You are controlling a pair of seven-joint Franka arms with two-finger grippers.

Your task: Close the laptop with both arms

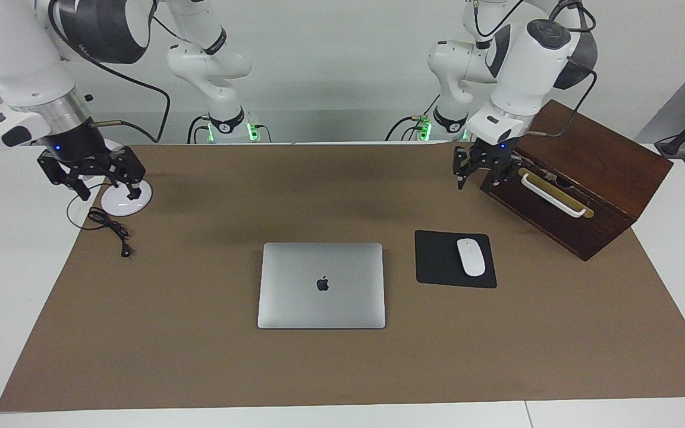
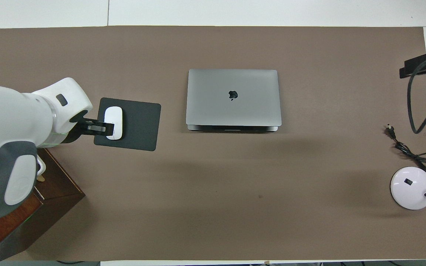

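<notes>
While both arms hang raised, right gripper point(image 1: 106, 189) spread over the table mat's edge, left gripper point(image 1: 485, 169) parted beside the wooden box point(image 1: 592, 196). Farther out: mouse pad point(image 1: 440, 258) with mouse point(image 1: 471, 257), laptop point(image 1: 321, 285) beside it, lid shut flat.

Overhead: the white left arm point(image 2: 13, 147) covers most of the dark brown wooden box point(image 2: 31, 214), which the frame edge also crops. White round lamp base point(image 2: 412, 187) shows; its stem runs off frame. Right gripper point(image 2: 423, 64) only partly in frame.
</notes>
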